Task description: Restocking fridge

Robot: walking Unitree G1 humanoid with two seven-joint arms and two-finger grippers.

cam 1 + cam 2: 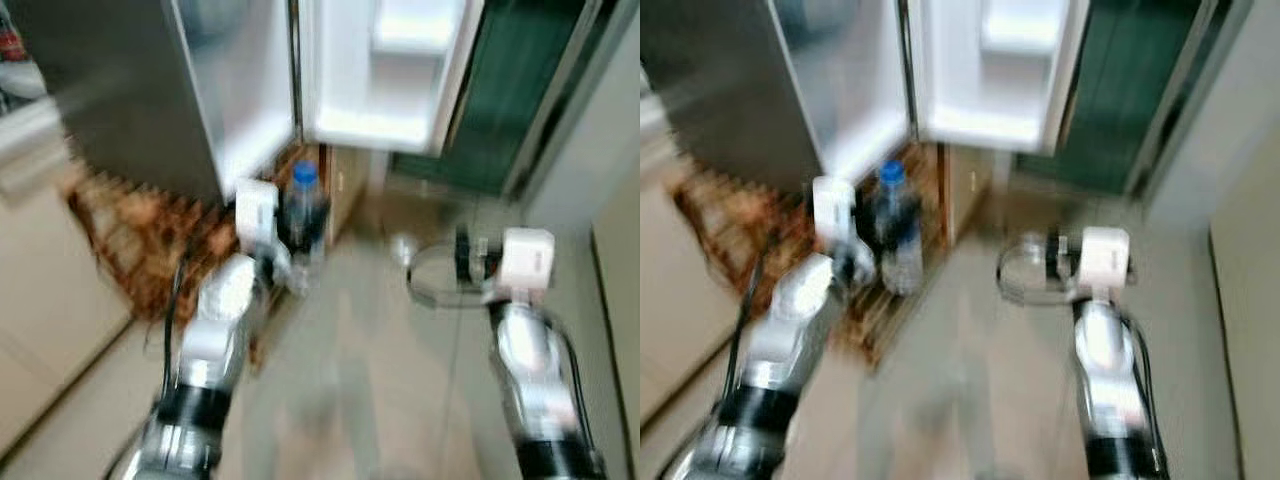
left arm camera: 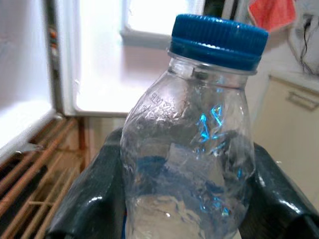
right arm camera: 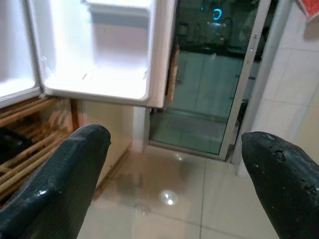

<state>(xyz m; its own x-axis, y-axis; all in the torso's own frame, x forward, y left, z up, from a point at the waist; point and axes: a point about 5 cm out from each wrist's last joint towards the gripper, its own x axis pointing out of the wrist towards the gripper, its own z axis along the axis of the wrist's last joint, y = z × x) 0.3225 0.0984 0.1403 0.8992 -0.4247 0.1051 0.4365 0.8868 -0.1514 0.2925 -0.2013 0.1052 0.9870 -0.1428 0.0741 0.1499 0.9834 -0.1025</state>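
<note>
The left gripper [image 2: 182, 199] is clamped on a clear plastic bottle [image 2: 187, 149], one black finger [image 2: 87, 199] pressed to each side of its body. The bottle stands upright between them, blue cap [image 2: 217, 35] on top, some water low inside, and the wall is crinkled and dented. From the head camera that bottle [image 1: 303, 215] is held out in front of the silver left arm [image 1: 210, 350], low and just before the foot of the fridge.

Over on the other side, the right gripper [image 3: 174, 174] is spread wide, its two black fingers [image 3: 60, 174] far apart with nothing between them but pale tiled floor [image 3: 199, 199]. The right arm [image 1: 535, 370] reaches forward over that floor, well apart from the bottle.

Beyond both, the fridge door [image 1: 385, 70] hangs open, white inside, with a shelf bin moulded into it; the grey steel panel [image 1: 120, 90] beside it is the fridge's outer side. A brown wooden slatted rack [image 1: 130, 240] sits low by the fridge, just beside the left arm. To the right, a dark green glass door [image 1: 510, 90] in a pale frame. The head views are blurred, so finer detail is lost.
</note>
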